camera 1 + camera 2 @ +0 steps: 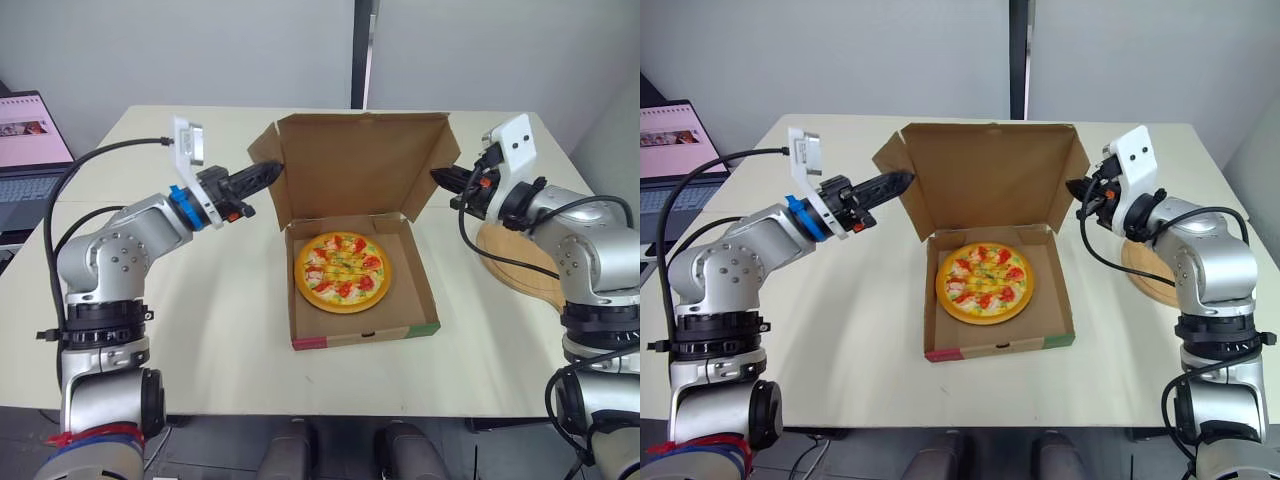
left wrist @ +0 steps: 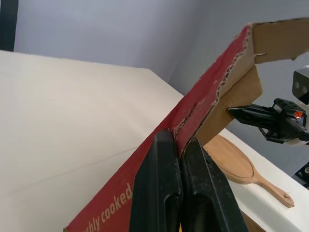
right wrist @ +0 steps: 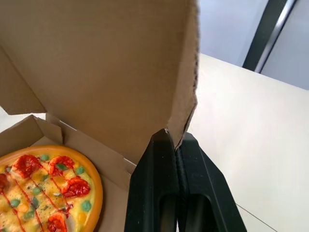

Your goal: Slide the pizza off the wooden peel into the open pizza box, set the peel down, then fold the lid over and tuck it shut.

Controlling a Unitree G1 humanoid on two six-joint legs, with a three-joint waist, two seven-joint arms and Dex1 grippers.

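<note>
Pizza (image 1: 343,272): lies flat on the floor of the pizza box (image 1: 365,335), left of centre and close to its left wall.
Pizza box: open on the table (image 1: 220,300), front wall toward the robot.
Lid (image 1: 355,165): stands upright from the box's rear edge, with its side flaps splayed outward.
Peel (image 1: 520,258): flat on the table, bare, to the right of the box and apart from it.
Step in hand: the slide and the setting-down look done; judged to be the start of folding the lid.
Next move: calls for both arms to swing the lid forward and down about the rear hinge at an even pace, so the cardboard does not twist. The side flaps then need guiding inside the box walls before the tuck.
Left gripper (image 1: 272,170): at the box's left rear, above the wall; fingers pressed together on the lid's left flap edge.
Right gripper (image 1: 440,177): at the box's right rear; fingers pinched on the lid's right edge.
Arm pose: both forearms reach inward toward the box from opposite sides, elbows bent, near mirrored.
Laptop (image 1: 30,150): well left of the box, off the table.
</note>
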